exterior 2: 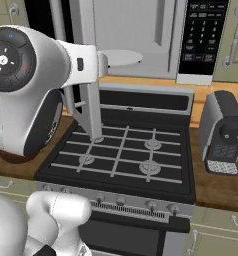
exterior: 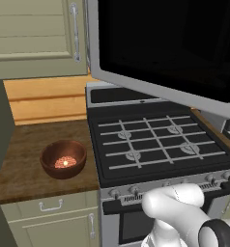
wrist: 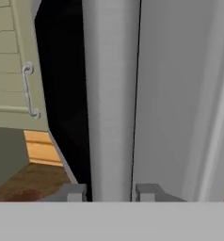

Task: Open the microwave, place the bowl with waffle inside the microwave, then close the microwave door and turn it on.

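The microwave [exterior 2: 141,35] hangs above the stove with its light grey cavity and white turntable [exterior 2: 118,57] exposed. The microwave door [exterior: 170,43] stands swung out to the left, with its black glass facing the left base view. In the hand view my gripper [wrist: 111,192] is shut on the door's vertical silver bar handle [wrist: 111,94], one fingertip on each side of it. The bowl with waffle [exterior: 64,159], dark reddish-brown with a pale orange piece inside, sits on the wooden counter [exterior: 25,169] left of the stove, apart from the gripper.
A black gas stove [exterior: 155,140] with grey grates lies under the microwave. The microwave's control panel [exterior 2: 203,35] is on its right side. A grey countertop appliance [exterior 2: 223,132] stands right of the stove. Beige cabinets [exterior: 35,34] flank the open door on the left.
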Controlling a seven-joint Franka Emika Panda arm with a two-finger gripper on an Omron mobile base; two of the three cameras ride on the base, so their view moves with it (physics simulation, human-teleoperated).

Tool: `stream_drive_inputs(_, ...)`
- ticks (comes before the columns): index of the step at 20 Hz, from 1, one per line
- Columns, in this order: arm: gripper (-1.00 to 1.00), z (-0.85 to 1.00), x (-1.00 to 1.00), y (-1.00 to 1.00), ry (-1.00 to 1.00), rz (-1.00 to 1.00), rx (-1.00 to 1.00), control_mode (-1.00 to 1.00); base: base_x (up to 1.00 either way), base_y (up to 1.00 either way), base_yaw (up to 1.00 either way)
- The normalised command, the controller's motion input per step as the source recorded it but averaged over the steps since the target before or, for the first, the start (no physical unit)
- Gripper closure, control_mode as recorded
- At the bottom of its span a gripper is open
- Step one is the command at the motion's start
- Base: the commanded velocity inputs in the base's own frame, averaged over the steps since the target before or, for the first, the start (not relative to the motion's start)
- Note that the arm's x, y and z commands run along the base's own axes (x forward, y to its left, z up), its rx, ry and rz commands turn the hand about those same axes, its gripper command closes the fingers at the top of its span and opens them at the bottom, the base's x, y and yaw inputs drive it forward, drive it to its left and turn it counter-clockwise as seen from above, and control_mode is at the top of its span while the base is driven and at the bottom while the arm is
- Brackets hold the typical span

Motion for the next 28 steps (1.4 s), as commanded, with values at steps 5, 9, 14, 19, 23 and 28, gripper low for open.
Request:
stream_drive_inputs(5,-1.00,0.00,0.00,0.00,0.00,0.00,0.00,-1.00,0.00,0.00,0.00)
stream_drive_inputs(9,-1.00,0.00,0.00,0.00,0.00,0.00,0.00,-1.00,0.00,0.00,0.00)
stream_drive_inputs(14,-1.00,0.00,0.00,0.00,0.00,0.00,0.00,-1.00,0.00,0.00,0.00)
stream_drive_inputs(19,-1.00,0.00,-0.16,0.01,-0.01,0.00,0.00,-1.00,0.00,0.00,0.00)
stream_drive_inputs(23,-1.00,0.00,-0.81,0.05,-0.10,0.01,-0.01,-1.00,0.00,0.00,0.00)
stream_drive_inputs(28,-1.00,0.00,-0.64,-0.33,-0.08,0.09,0.01,-1.00,0.00,0.00,0.00)
